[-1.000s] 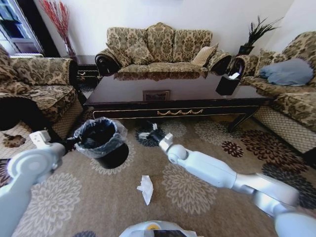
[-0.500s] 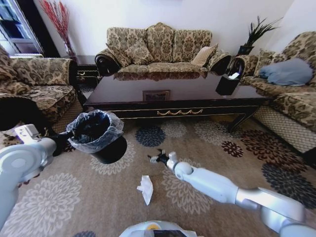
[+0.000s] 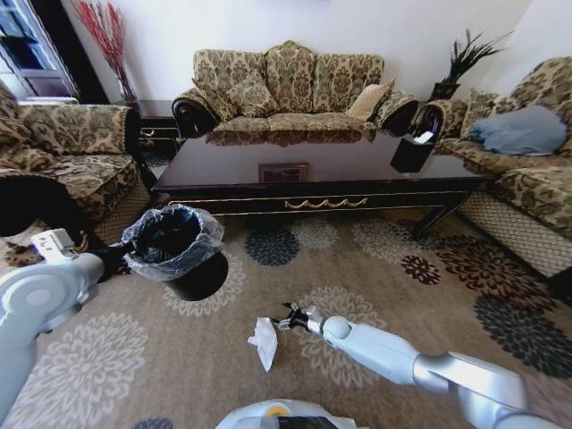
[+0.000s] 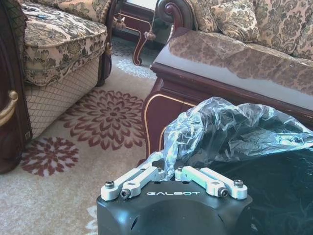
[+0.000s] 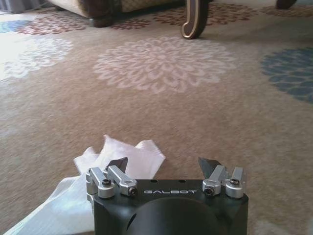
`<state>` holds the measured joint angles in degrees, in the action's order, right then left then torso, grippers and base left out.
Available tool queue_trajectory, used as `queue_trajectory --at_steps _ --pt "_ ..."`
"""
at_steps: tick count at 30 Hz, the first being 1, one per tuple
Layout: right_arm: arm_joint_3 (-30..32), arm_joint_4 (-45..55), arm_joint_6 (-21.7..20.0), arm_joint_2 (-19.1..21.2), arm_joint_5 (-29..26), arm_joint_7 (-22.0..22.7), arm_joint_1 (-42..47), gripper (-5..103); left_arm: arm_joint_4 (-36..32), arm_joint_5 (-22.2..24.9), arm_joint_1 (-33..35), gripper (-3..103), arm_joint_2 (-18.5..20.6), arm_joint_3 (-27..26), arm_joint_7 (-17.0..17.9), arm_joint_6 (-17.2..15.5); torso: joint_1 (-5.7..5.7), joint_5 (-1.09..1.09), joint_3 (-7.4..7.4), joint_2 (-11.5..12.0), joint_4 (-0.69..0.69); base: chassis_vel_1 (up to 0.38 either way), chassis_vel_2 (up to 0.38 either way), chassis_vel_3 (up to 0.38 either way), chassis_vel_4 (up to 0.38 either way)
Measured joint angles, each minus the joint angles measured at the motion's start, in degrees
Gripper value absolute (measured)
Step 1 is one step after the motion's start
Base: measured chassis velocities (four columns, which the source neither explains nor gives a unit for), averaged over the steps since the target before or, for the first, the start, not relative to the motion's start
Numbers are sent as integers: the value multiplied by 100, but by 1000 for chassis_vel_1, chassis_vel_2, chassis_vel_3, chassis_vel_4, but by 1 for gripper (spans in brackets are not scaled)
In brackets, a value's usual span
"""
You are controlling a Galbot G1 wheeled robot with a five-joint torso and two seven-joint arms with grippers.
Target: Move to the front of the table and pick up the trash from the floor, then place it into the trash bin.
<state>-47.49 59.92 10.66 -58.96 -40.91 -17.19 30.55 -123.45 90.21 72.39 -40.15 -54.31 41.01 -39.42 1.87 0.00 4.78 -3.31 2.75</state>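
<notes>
A crumpled white tissue, the trash, lies on the patterned carpet in front of the dark wood table. My right gripper is low over the carpet, just right of the tissue and open. In the right wrist view the tissue lies right in front of one finger of that gripper. The black trash bin with its clear bag leans by the table's left corner. My left gripper holds its rim. In the left wrist view that gripper is shut on the crinkly bag.
Floral sofas stand on the left, behind the table and on the right. A small black box with white paper sits on the table's right end. Open carpet lies to the right of my right arm.
My right gripper has come back from the table's edge and down to the carpet beside the tissue. The left arm has drawn back a little with the bin.
</notes>
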Motion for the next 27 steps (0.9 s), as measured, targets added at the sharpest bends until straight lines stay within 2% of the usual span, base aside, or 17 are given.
queue_trajectory --at_steps 6,10,14,16,19,22,23,25,26,27 --pt "24 -404 142 -248 141 -374 104 83 15 -16 -11 4 -3 55 -1 -5 0 0 0 1 -2 0 0 0 0" --pt "13 -540 321 -337 148 -731 129 79 37 -25 -16 4 -5 69 -1 -7 0 0 0 0 0 0 0 0 0" --pt "11 -627 380 -465 143 -764 131 73 45 -26 -14 4 -22 77 -2 -9 0 0 0 1 0 0 0 0 0" --pt "7 -669 396 -539 145 -790 129 62 44 -31 -4 4 -41 79 -2 -10 0 0 0 1 -2 0 0 0 0" --pt "0 -681 399 -566 146 -800 127 57 39 -33 3 4 -48 79 -2 -12 0 0 0 1 -2 0 0 0 0" --pt "-9 -753 406 -653 238 -802 139 41 16 -34 16 4 -51 78 -2 -13 0 -1 0 1 0 0 0 0 0" --pt "2 -775 415 -677 272 -802 147 41 10 -34 22 4 -52 76 -2 -14 0 0 0 1 0 0 0 0 0" --pt "48 -798 431 -701 333 -794 168 30 -16 -33 46 4 -57 64 -1 -14 0 0 0 1 -1 0 0 0 0" --pt "48 -798 431 -701 333 -794 168 30 -16 -33 46 4 -57 64 -1 -14 0 0 0 1 -1 0 0 0 0" --pt "75 -796 441 -694 352 -780 169 24 -27 -33 55 4 -64 61 0 -15 0 0 0 1 -1 0 0 0 0"
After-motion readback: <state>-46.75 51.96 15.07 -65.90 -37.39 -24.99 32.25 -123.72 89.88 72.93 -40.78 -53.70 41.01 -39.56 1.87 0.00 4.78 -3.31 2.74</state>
